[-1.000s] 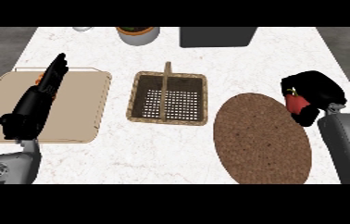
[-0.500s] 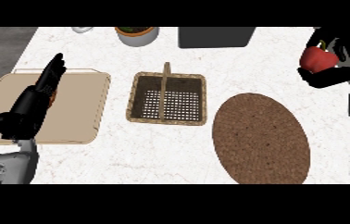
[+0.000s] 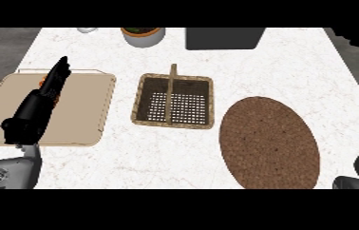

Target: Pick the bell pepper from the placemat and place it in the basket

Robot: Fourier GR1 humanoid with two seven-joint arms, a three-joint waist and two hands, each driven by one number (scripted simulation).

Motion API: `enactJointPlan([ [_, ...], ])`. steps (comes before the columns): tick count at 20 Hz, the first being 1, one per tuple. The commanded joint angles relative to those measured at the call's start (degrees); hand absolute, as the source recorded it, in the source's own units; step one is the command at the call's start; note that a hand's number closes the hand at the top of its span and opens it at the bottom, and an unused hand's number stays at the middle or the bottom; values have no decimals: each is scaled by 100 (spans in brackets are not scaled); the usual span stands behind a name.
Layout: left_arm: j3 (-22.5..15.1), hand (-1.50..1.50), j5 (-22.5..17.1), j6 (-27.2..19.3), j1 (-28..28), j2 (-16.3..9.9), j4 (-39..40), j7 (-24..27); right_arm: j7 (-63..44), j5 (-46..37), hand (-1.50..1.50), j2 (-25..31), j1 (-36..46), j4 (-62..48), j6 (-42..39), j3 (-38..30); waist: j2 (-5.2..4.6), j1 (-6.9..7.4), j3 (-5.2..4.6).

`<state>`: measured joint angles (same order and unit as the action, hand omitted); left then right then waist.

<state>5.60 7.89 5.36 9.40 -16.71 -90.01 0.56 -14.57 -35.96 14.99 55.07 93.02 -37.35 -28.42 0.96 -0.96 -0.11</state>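
A white, faintly veined counter [image 3: 105,167] filled the head view, with strips of dark grey floor showing past its far left and far right corners. At the far left, the robot's left hand [image 3: 38,108] lay over a tan tray [image 3: 88,110], its fingers straight and together, pointing away from the robot; it held nothing. Its grey forearm [image 3: 17,169] entered from the lower left corner and was cut off by the edge. A small orange patch [image 3: 46,80] showed on the tray beside the fingers, mostly hidden by them and too little to identify.

Along the far edge of the counter, a white object [image 3: 87,30] was cropped to a sliver. Next to it stood a pale pot [image 3: 144,38] with a brown rim, also cut off at the top. A dark box [image 3: 224,38] was likewise only partly in view.

At the centre sat the woven basket [image 3: 147,84], square, with a handle across its middle and a perforated floor; nothing lay in it. To its right lay the oval brown placemat [image 3: 270,141], bare. A dark shape [image 3: 347,182] at the lower right edge was cropped too closely to make out.

The bell pepper could not be seen anywhere in the view, and only a sliver of the right hand showed at the upper right corner, so its state could not be told.
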Motion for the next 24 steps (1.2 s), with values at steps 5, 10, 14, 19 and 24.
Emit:
enactJointPlan([
  [5, -90, 0, 5, 35, 232, 114, 45, -114, -2403, 781, 150, -723, 1898, 73, -496, 332, -49, 71, 2],
  [10, -88, 0, 75, -15, 151, 163, 60, -99, -3386, 869, 150, -1137, 2593, -217, -303, 714, -61, 100, 4],
  [14, 33, 0, -14, 96, 299, 53, 129, -22, -3986, 769, 150, -1389, 3254, -828, 47, 933, -75, 128, 1],
  [19, -108, 0, 172, 2, 145, 149, -41, -57, -4260, 1018, 150, -1489, 3315, -1257, 108, 1343, -70, 134, 4],
  [24, -21, 0, 182, 7, 297, 112, 200, 27, -4553, 1296, 150, -1495, 3248, -1812, 259, 1681, -73, 125, 3],
])
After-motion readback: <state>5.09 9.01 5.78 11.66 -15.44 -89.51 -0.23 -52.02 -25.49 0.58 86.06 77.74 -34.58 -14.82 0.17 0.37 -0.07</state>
